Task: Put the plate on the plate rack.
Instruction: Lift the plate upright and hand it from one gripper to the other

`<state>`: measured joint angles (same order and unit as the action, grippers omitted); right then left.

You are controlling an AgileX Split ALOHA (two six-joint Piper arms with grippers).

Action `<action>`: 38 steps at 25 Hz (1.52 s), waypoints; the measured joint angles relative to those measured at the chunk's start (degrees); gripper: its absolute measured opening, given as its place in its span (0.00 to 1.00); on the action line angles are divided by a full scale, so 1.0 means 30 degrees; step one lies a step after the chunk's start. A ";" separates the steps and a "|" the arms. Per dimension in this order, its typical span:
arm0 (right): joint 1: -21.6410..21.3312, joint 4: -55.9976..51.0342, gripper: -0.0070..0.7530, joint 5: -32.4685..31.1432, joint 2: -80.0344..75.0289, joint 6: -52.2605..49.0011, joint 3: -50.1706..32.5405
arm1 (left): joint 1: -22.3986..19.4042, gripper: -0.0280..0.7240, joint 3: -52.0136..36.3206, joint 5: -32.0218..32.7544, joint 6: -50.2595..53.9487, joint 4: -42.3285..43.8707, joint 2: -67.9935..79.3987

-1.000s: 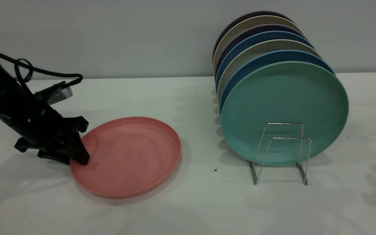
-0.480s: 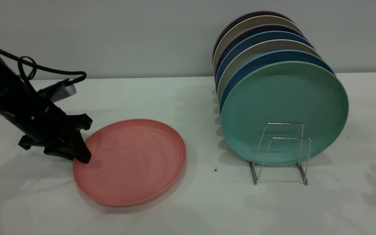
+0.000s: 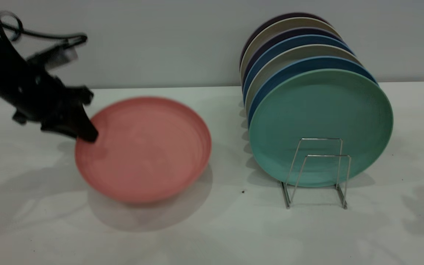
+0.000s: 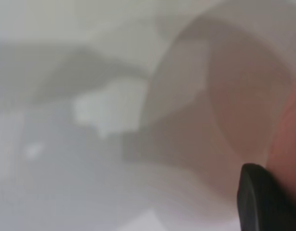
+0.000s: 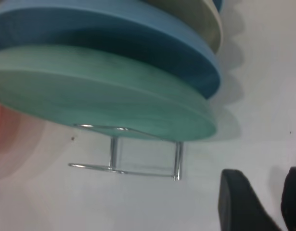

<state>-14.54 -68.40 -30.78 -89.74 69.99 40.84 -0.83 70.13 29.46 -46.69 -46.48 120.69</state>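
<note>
The white table carries a row of upright plates at the right, the mint-green plate nearest. At the left, the salmon-pink plate hangs tilted above the table, its shadow beneath, well apart from the plate rack. The left gripper is clamped on its left rim. The right gripper, beside the rack, has its fingers parted.

Soft, even light falls from above, and the pink plate casts a broad shadow on the white table. The left wrist view is heavily blurred; the exterior view is mostly sharp.
</note>
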 joint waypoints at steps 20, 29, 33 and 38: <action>0.0000 -0.1394 0.32 -0.5782 0.2522 0.0409 0.0000 | 0.1885 0.06 -0.0078 0.2702 -0.2948 -0.2942 -0.3149; 0.0000 -0.1418 0.32 -0.7428 0.2537 0.0200 0.0000 | 0.3651 0.06 -0.0163 0.2557 -0.3015 -0.3023 -0.3149; 0.0397 -0.1395 0.32 -0.7569 0.2537 0.0163 0.0000 | 0.3829 0.06 -0.0177 0.2464 -0.3015 -0.3086 -0.3149; 0.1476 -0.0703 0.32 -0.7591 0.2537 -0.0105 0.0000 | 0.4031 0.06 -0.0177 0.2539 -0.2932 -0.3121 -0.3149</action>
<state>-10.11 -70.50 -53.55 -82.13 69.68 40.84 11.26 69.60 37.08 -55.49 -55.84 111.25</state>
